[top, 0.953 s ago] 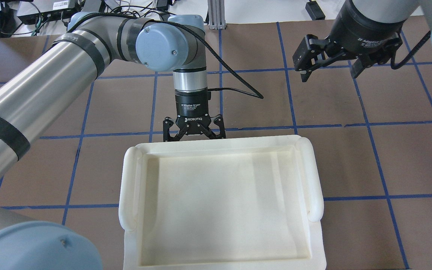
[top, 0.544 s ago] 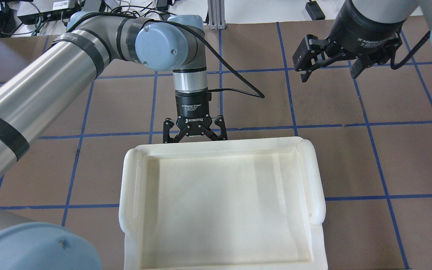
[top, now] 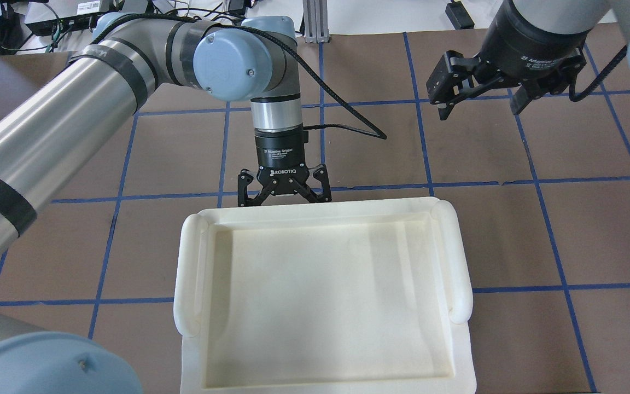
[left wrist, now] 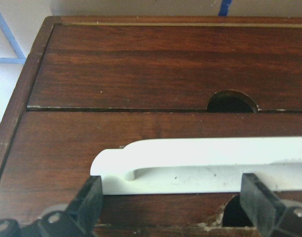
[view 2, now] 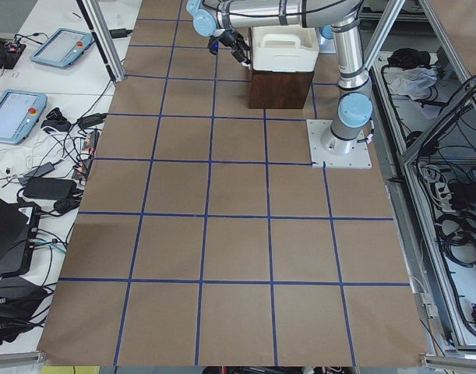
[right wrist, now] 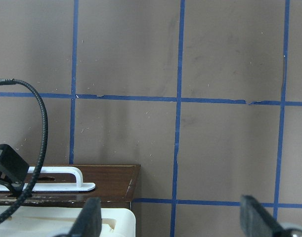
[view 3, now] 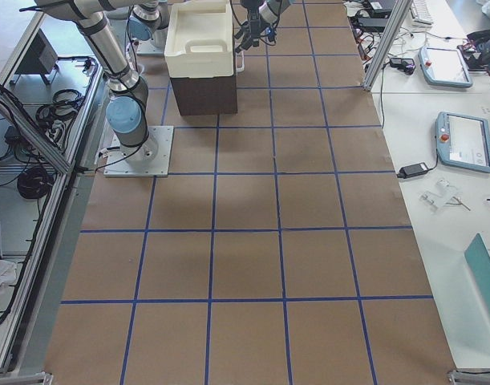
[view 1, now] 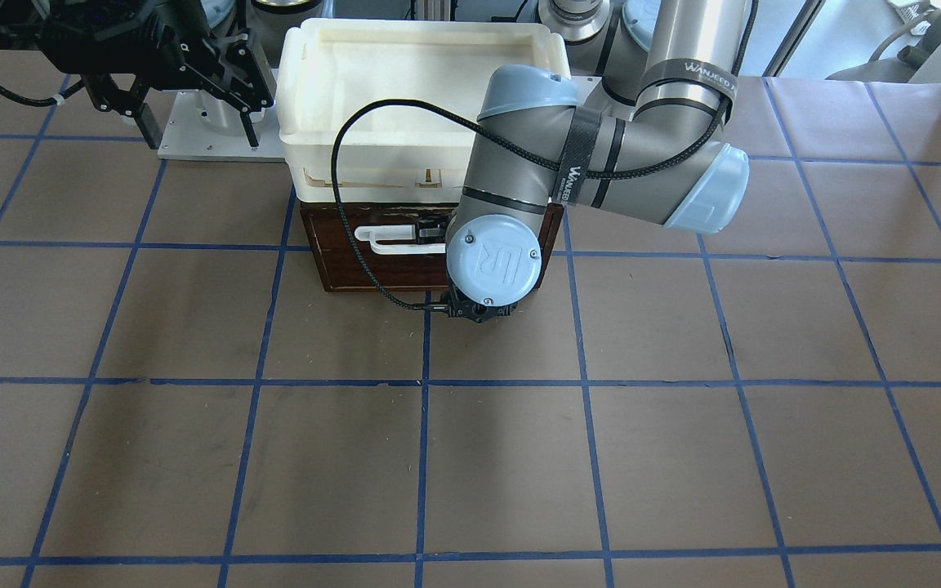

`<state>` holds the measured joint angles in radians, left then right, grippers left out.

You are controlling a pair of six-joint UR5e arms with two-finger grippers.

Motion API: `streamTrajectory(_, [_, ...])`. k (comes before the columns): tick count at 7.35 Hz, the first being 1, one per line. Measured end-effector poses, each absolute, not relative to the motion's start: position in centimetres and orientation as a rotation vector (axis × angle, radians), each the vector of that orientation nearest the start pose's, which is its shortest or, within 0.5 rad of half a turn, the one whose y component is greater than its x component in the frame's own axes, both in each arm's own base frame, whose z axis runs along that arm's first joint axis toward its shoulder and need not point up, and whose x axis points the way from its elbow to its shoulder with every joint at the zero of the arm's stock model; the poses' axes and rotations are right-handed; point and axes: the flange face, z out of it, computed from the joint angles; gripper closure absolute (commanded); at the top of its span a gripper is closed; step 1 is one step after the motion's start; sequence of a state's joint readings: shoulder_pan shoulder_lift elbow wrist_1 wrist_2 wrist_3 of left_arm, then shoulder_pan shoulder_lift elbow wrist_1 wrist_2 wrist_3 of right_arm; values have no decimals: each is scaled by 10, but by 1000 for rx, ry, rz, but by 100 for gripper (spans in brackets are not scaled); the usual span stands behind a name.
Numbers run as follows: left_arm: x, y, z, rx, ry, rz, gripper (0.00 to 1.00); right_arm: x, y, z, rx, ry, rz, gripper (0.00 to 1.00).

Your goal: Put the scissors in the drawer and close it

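Note:
The dark brown drawer (view 1: pixel 356 269) with its white bar handle (view 1: pixel 389 239) looks pushed in, its front flush with the box. The scissors are out of view. My left gripper (top: pixel 284 192) is open in front of the drawer. In the left wrist view (left wrist: pixel 173 207) its fingers (left wrist: pixel 86 202) stand wide along the handle's lower edge without gripping it. My right gripper (top: pixel 484 104) is open and empty, held above the table to the box's side; it also shows in the front view (view 1: pixel 193 122).
Stacked white plastic trays (top: pixel 315 208) sit on top of the drawer box and hide it from overhead. The right arm's base plate (view 1: pixel 193 131) lies next to the box. Brown table with blue grid lines (view 1: pixel 470 457) stretches in front.
The left arm's elbow has shifted slightly; its gripper stays open at the drawer front. The tray twitched a little and settled back. The right arm has not moved.

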<state>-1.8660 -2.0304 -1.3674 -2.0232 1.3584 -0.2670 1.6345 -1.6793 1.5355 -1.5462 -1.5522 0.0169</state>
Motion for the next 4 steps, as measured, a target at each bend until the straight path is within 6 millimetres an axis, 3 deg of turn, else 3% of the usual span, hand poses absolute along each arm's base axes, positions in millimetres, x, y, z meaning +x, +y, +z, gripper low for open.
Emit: streamTrajectory(4, [-308,-521,347,-43,3049,880,0,163,-443,554,-73,3117,-183,0])
